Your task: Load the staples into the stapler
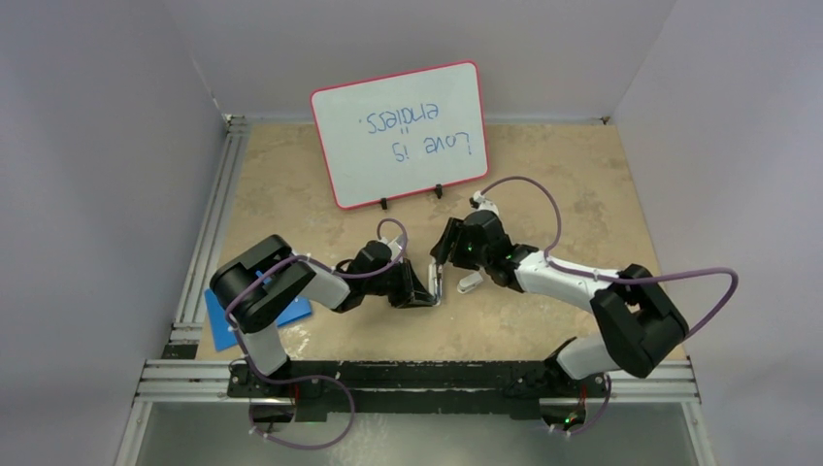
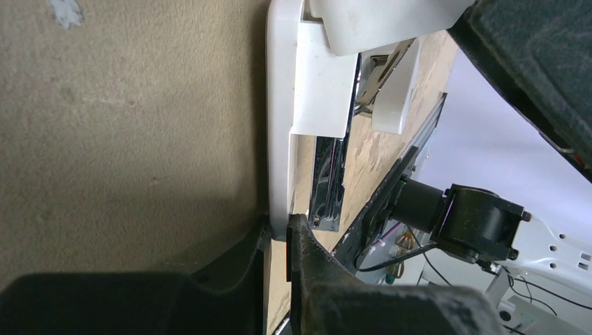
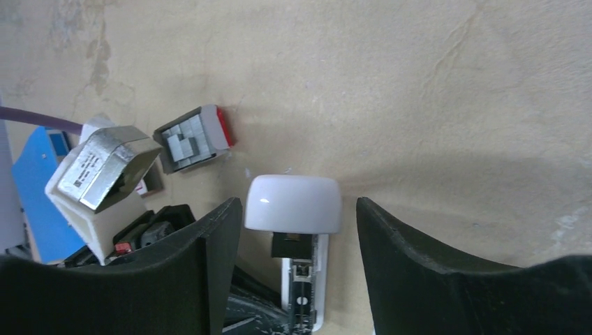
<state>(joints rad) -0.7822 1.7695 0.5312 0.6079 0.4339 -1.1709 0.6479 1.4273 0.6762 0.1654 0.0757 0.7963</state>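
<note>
White plastic stapler (image 2: 279, 105) mid-bench (image 3: 454, 105) – my left fingers (image 2: 279, 234) pinched tight on one end, metal channel (image 2: 328, 181) exposed. My right fingers (image 3: 299, 209) spread wide either side of its rounded end – gripping nothing. Silvery staples (image 3: 187, 143) in grey tray (image 3: 202, 113), half out of red box (image 3: 223, 125), on bench near stapler.

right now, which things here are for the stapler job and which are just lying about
Job: stapler, staples.
Lying about: whiteboard, blue sheet.
</note>
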